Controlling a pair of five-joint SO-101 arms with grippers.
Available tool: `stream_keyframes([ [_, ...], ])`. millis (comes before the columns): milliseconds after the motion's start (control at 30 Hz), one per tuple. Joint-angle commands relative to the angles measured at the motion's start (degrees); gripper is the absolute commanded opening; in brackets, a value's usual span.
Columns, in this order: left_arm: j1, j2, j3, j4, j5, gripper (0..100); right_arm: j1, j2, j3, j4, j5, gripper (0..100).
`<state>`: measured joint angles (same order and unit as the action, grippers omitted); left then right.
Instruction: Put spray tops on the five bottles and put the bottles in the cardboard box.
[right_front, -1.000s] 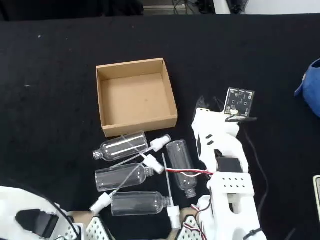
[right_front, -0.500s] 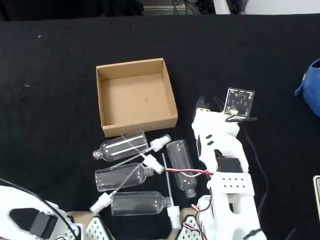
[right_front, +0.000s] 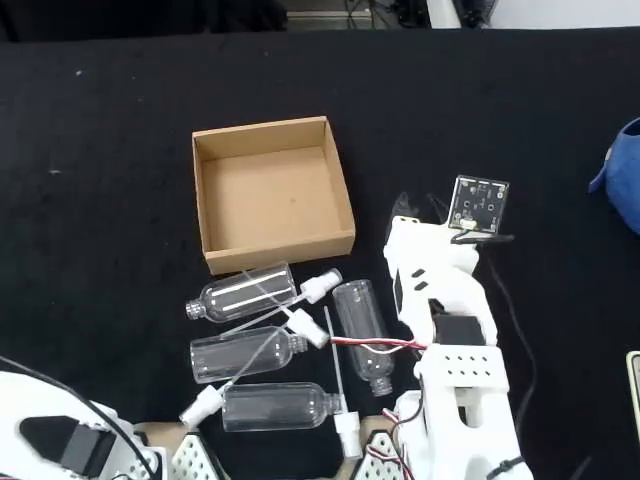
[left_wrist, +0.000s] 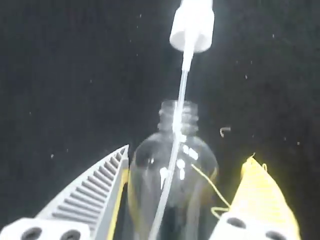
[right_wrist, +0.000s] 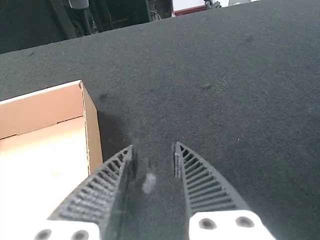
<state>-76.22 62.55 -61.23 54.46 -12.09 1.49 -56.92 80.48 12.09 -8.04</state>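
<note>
A clear bottle (left_wrist: 172, 170) sits between the fingers of my left gripper (left_wrist: 182, 160), which is part open. A white spray top (left_wrist: 192, 25) stands off its neck, and the thin tube runs down into the bottle. Part of the left arm (right_front: 60, 440) is at the table's near-left corner. Several more clear bottles (right_front: 245, 353) lie in front of the cardboard box (right_front: 205, 200) with loose white spray tops (right_front: 320, 286) among them. My right gripper (right_wrist: 152, 150) is open over bare cloth, just right of the box (right_wrist: 87, 120). The right arm (right_front: 445, 300) lies beside the rightmost bottle (right_front: 362, 320).
A blue object (right_front: 620, 180) sticks in at the right edge. The table is covered in black cloth, with free room behind the box and to its left. A red and white cable (right_front: 375, 345) crosses the rightmost bottle.
The left arm's white body at the near-left corner has sunk lower and shifted slightly. The right arm, box and bottles on the table have not moved.
</note>
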Motion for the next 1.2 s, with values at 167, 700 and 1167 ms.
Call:
stream_keyframes([
  [167,-0.66,-1.41,-3.82,9.49,-0.09,22,-1.14,0.40,-0.66,-1.85,0.26,10.9],
  [700,0.57,-1.41,-12.88,20.48,0.53,3,-1.14,0.40,-0.66,-2.02,0.26,10.9],
  [1167,2.95,2.29,-34.77,34.73,4.40,3,-1.05,0.22,-0.66,-1.85,0.26,10.8],
])
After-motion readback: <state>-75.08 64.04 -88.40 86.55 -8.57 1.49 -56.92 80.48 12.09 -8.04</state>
